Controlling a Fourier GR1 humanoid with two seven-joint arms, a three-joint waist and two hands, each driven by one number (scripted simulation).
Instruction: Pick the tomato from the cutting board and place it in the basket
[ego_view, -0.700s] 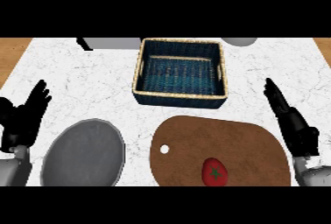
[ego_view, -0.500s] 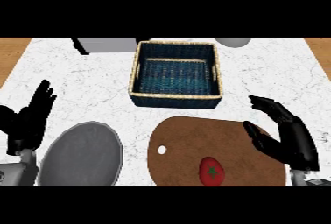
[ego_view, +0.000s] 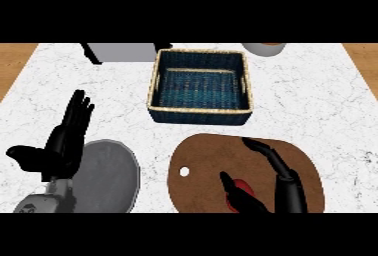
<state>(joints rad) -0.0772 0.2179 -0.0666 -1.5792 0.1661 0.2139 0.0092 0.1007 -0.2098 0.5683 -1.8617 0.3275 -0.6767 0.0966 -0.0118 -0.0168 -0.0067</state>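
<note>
The right hand (ego_view: 284, 182), seen at the tabletop's right edge moments earlier, is now being held low over the brown cutting board (ego_view: 203, 160), its fingers (ego_view: 266, 152) curved and its thumb stretched toward the red tomato (ego_view: 240, 192). The tomato is being bracketed between thumb and fingers, partly hidden, at the board's near edge; whether it is being touched cannot be told. Its long axis is being shown running roughly near to far, slightly slanted, and its pointing end cannot be made out. The blue woven basket (ego_view: 201, 112) is being left beyond the board on the white marble tabletop (ego_view: 317, 100). The left hand (ego_view: 63, 145) is being kept upright, fingers straight, beside the grey plate (ego_view: 111, 175).
</note>
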